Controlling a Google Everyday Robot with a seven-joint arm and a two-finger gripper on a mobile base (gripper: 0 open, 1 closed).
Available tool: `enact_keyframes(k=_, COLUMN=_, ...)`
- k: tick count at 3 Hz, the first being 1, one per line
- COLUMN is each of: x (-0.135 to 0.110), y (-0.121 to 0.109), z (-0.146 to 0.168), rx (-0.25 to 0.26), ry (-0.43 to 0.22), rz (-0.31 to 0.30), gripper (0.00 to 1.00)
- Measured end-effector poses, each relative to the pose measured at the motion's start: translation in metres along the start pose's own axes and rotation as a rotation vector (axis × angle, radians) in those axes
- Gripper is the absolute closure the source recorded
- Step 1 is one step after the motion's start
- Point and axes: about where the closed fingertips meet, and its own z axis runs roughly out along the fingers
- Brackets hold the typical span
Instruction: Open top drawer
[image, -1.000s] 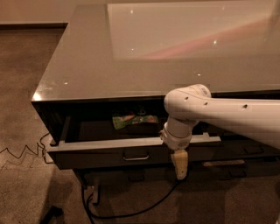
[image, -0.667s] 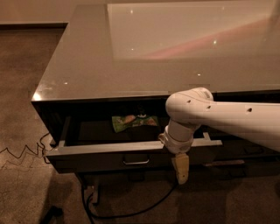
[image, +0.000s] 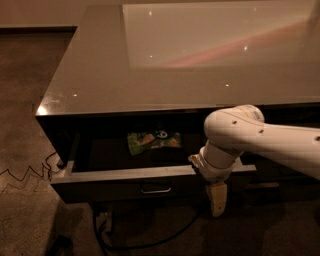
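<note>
The top drawer (image: 115, 186) stands pulled out from under the glossy grey counter (image: 150, 65). Its dark front carries a small metal loop handle (image: 155, 189) at centre. A green snack bag (image: 153, 141) lies on the drawer floor. My gripper (image: 217, 199) hangs on the white arm (image: 260, 142) just in front of the drawer front, to the right of the handle, pointing down. It is not on the handle.
Black cables (image: 145, 240) run on the carpet under the drawer, and a thin wire (image: 25, 172) lies at the left. A lower drawer handle (image: 265, 185) shows at the right, behind the arm.
The drawer has slid further out toward the camera. My gripper has moved out with it, still just in front of the drawer front.
</note>
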Motion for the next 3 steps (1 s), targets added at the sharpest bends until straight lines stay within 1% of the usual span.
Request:
enact_keyframes(k=1, x=0.0087, y=0.0230, z=-0.0152, rx=0.045, ry=-0.007, rz=0.016, gripper=0.00)
enact_keyframes(k=2, x=0.0106, y=0.0251, z=-0.0167, rx=0.049, ry=-0.006, rz=0.020, gripper=0.00)
enact_keyframes(k=3, x=0.0094, y=0.0259, z=-0.0118, rx=0.038, ry=-0.007, rz=0.006, gripper=0.00)
